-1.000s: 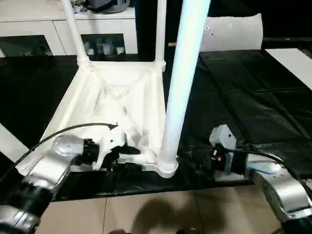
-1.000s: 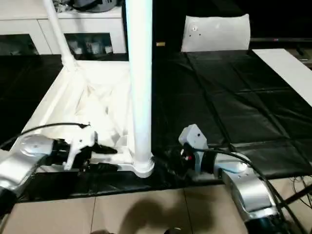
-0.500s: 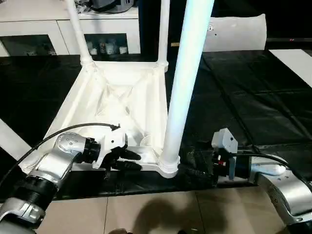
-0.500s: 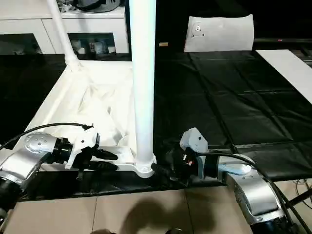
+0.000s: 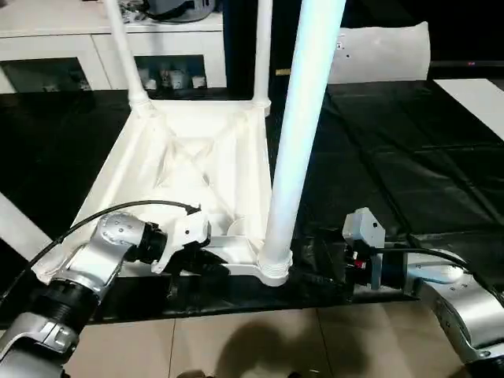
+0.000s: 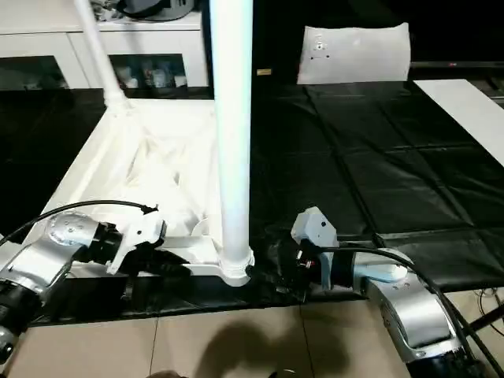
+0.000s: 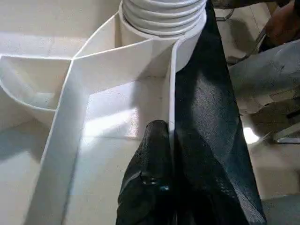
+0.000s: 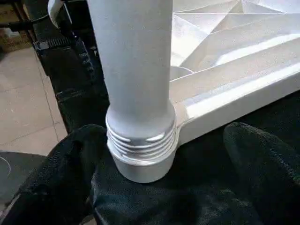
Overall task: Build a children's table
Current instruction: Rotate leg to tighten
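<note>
The children's table lies upside down on the black-covered work table, its white ribbed tabletop [image 5: 189, 157] facing up. Four white legs stand in its corner sockets: two at the far corners [image 5: 122, 47] [image 5: 262, 47], one thick-looking leg [image 5: 303, 118] at the near right corner and one at the near left. My left gripper [image 5: 206, 260] is shut on the tabletop's near rim [image 7: 171, 117], one black finger [image 7: 150, 187] inside the wall. My right gripper [image 5: 315, 264] stands open at the near right leg's ribbed base [image 8: 140, 140], with a finger on either side [image 8: 61, 178] [image 8: 262, 159].
A white glass-door cabinet [image 5: 47, 55] stands behind the work table. A white cushion-like panel [image 5: 386, 51] sits at the back right and a white board [image 5: 480, 98] at the right edge. Tiled floor [image 5: 252, 346] lies just past the table's near edge.
My left gripper's fingers have closed onto the tabletop's near rim. My right gripper has reached a little closer to the base of the near right leg and stayed open.
</note>
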Available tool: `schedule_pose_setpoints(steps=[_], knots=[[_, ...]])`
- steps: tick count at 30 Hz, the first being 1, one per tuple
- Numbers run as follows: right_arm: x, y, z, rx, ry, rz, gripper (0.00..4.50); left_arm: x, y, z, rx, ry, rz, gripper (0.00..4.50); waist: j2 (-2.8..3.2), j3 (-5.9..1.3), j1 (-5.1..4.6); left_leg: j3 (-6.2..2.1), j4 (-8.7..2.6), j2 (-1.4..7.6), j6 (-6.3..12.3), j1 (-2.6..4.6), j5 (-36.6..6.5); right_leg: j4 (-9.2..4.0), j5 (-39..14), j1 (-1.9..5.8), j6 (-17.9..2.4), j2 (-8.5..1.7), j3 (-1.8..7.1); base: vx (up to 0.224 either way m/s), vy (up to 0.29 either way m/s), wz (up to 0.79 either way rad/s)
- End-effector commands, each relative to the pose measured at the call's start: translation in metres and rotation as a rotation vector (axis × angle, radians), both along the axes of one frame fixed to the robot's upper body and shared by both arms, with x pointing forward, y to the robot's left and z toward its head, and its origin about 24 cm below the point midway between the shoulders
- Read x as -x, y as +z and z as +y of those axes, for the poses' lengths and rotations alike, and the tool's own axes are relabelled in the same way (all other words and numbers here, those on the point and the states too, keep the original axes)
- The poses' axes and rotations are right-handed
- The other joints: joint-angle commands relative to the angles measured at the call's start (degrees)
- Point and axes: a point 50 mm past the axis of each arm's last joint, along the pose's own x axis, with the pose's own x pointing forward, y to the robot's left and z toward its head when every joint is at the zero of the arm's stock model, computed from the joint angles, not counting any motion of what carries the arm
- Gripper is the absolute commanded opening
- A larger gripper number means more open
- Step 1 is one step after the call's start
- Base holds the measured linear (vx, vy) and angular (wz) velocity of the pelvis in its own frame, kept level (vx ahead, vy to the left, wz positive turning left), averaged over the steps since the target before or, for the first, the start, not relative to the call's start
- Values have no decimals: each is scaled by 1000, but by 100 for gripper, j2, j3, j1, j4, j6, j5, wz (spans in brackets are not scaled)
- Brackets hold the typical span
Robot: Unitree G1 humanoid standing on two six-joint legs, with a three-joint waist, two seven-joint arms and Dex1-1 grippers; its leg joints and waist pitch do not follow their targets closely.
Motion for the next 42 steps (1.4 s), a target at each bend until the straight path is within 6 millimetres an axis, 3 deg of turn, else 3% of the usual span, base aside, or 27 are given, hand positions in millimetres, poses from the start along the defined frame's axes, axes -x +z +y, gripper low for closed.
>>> schedule_pose_setpoints(steps=[1, 2, 8, 18, 33, 42], knots=[[-4, 4, 3, 13, 14, -16, 450, -6, 5, -3, 5, 10, -37, 4, 28, -328, 29, -141, -444, 279, 173, 24, -1613, -546, -2755, 277, -594, -448, 302, 0, 0, 0], [-6, 5, 3, 16, 25, -20, 450, -7, 7, -7, 19, 6, -53, 4, 6, -327, 28, -138, -444, 281, 177, 25, -1601, -557, -2794, 277, -571, -446, 303, 0, 0, 0], [-15, 9, 9, -52, 98, -5, 450, -5, 12, -23, 37, -80, -104, 4, 6, -355, 56, -133, -432, 300, 241, 9, -1452, -517, -2527, 286, -663, -452, 314, 0, 0, 0], [-27, 4, 15, -64, 232, 57, 366, -2, 14, -37, 56, -172, -128, 0, 2, -378, 171, -106, -426, 331, 247, 9, -1260, -433, -1962, 297, -932, -452, 328, 0, 0, 0], [-37, 2, 15, -52, 324, 112, 234, -6, 13, -29, 14, -167, -93, 0, 19, -393, 239, -99, -408, 328, 262, 1, -1168, -408, -1877, 313, -1000, -456, 315, 0, 0, 0], [-30, 0, 21, -104, 323, 144, 205, -16, 11, -32, 45, -16, -92, 0, 21, -377, 234, -97, -419, 332, 227, 17, -1265, -447, -2061, 302, -929, -446, 321, 0, 0, 0]])
